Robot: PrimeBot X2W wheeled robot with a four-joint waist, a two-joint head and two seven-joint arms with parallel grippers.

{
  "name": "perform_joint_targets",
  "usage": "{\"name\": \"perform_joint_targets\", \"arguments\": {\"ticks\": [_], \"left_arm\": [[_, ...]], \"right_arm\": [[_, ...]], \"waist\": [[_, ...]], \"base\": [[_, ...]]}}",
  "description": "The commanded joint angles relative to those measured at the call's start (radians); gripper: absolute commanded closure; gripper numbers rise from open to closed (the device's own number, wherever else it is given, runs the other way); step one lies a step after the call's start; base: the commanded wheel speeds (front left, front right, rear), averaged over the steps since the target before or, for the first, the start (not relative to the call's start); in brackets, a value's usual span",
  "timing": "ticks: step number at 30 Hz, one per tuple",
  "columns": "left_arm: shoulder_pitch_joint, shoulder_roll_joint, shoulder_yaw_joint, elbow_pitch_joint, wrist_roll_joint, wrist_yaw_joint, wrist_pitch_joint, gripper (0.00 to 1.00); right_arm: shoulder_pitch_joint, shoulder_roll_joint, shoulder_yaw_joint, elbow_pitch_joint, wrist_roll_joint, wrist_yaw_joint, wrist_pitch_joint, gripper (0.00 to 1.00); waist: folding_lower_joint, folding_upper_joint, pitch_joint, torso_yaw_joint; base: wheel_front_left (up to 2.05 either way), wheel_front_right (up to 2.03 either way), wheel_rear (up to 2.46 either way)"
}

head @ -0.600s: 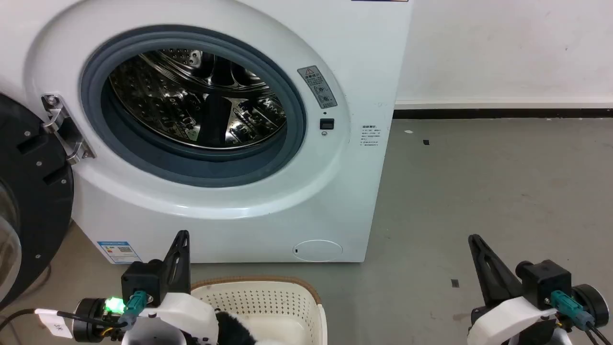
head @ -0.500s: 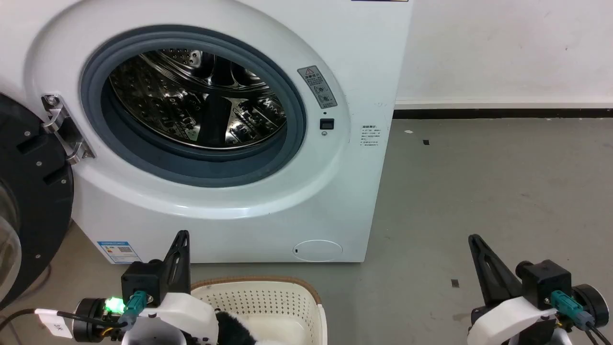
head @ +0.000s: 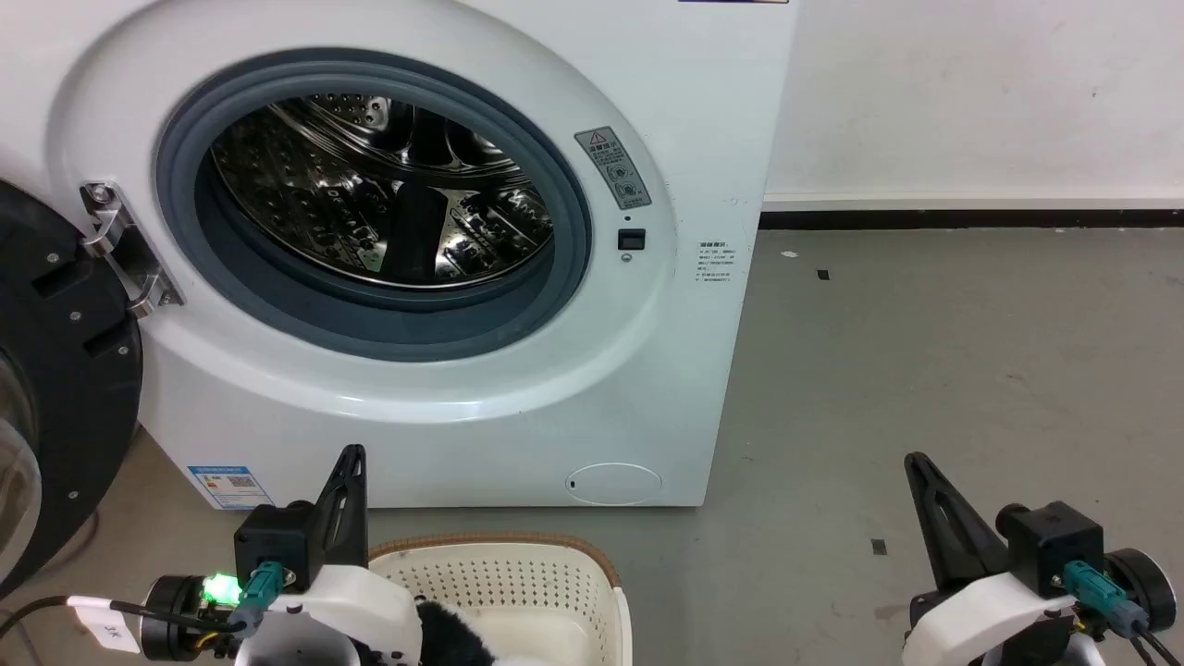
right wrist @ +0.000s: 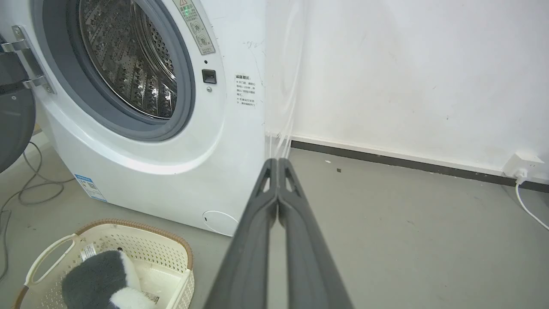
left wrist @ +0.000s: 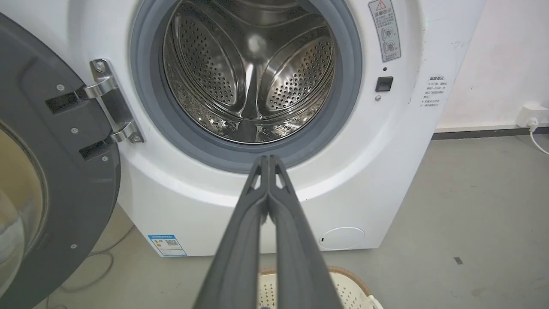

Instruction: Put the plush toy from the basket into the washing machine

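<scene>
The white washing machine [head: 573, 388] stands ahead, its black door [head: 55, 388] swung open to the left and the steel drum [head: 379, 190] bare. On the floor before it sits the cream basket [head: 518, 578], brown-rimmed. Inside lies the black-and-white plush toy [right wrist: 101, 281], a tuft of which peeks out beside my left forearm [head: 453, 638]. My left gripper [head: 351, 453] is shut and empty, raised over the basket's near-left side, fingers aimed at the porthole [left wrist: 268, 159]. Far right, over bare floor, my right gripper [head: 916, 460] is shut and empty as well [right wrist: 278, 162].
Grey cables [right wrist: 30, 189] trail on the floor left of the machine. A white wall socket with a cord [right wrist: 521, 169] sits at the baseboard far right. Grey concrete floor [head: 925, 370] stretches right of the washer.
</scene>
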Motion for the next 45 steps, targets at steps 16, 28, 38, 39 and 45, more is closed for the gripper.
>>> {"name": "perform_joint_targets", "arguments": {"ticks": [16, 28, 38, 39, 45], "left_arm": [[-0.002, 0.000, -0.006, 0.003, -0.003, 0.013, -0.011, 0.00], [-0.054, 0.003, -0.013, 0.071, -0.020, 0.008, -0.036, 0.00], [-0.142, 0.003, -0.015, 0.232, -0.060, -0.019, -0.045, 0.00], [-0.152, 0.003, -0.015, 0.249, -0.064, -0.021, -0.044, 0.00], [-0.196, 0.008, -0.018, 0.327, -0.077, -0.025, -0.039, 0.00]], "right_arm": [[0.002, 0.000, -0.010, -0.004, 0.013, 0.000, -0.011, 0.00], [-0.011, 0.000, -0.033, -0.018, 0.042, 0.000, -0.036, 0.00], [-0.040, 0.000, -0.049, -0.034, 0.064, 0.000, -0.057, 0.00], [-0.043, 0.000, -0.050, -0.036, 0.066, 0.000, -0.059, 0.00], [-0.063, 0.000, -0.061, -0.047, 0.076, 0.000, -0.069, 0.00]], "waist": [[0.0000, 0.0000, 0.002, 0.000], [0.0000, 0.0000, 0.040, 0.002], [0.0000, 0.0000, 0.114, -0.005], [0.0000, 0.0000, 0.123, -0.006], [0.0000, 0.0000, 0.172, -0.010]], "base": [[0.00, 0.00, 0.00], [0.00, 0.00, 0.00], [0.00, 0.00, 0.00], [0.00, 0.00, 0.00], [0.00, 0.00, 0.00]]}}
